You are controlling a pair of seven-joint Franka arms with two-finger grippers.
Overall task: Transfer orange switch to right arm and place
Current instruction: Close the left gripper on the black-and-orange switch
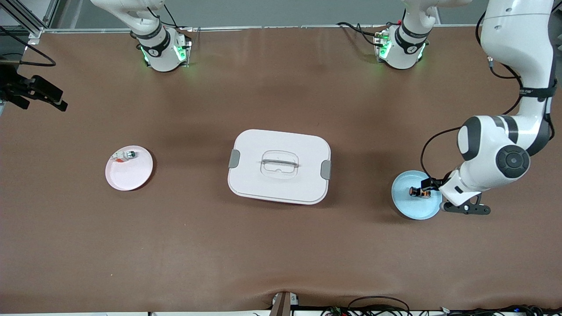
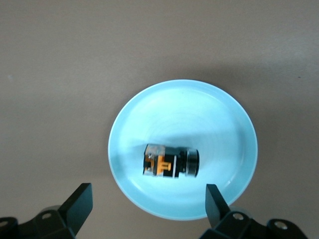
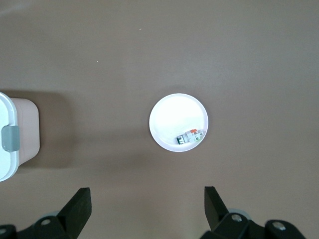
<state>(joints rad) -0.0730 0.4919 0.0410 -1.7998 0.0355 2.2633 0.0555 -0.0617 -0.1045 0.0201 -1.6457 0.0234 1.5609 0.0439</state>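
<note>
**Operator:** What do you find on the orange switch?

**Inspector:** You have the orange switch (image 1: 419,192) lying on its side in the blue plate (image 1: 406,206), at the lower right of the front view, toward the left arm's end of the table. It is a stubby piece: black body with orange bands, a clear housing at one end, a dark round collar at the other. In the left wrist view the orange switch (image 2: 170,162) sits below the centre of the blue plate (image 2: 219,114).

**Operator:** Materials and surroundings?

**Inspector:** The plate is smooth, round and glossy. The table (image 1: 281,254) has a matte brown cover. At mid-frame stands a white rounded-rectangle box (image 1: 279,166) with grey latches and a recessed handle. At centre left you see a pink plate (image 1: 129,168) holding a small white-and-silver switch (image 1: 124,155).

**Operator:** And the claws?

**Inspector:** Your left gripper (image 2: 149,204) hangs over the blue plate with fingers spread wide on either side of the switch, touching nothing. Your right gripper (image 3: 147,206) is equally wide, holds nothing, and hangs high over the pink plate (image 3: 169,114); it shows at the upper left edge of the front view.
</note>
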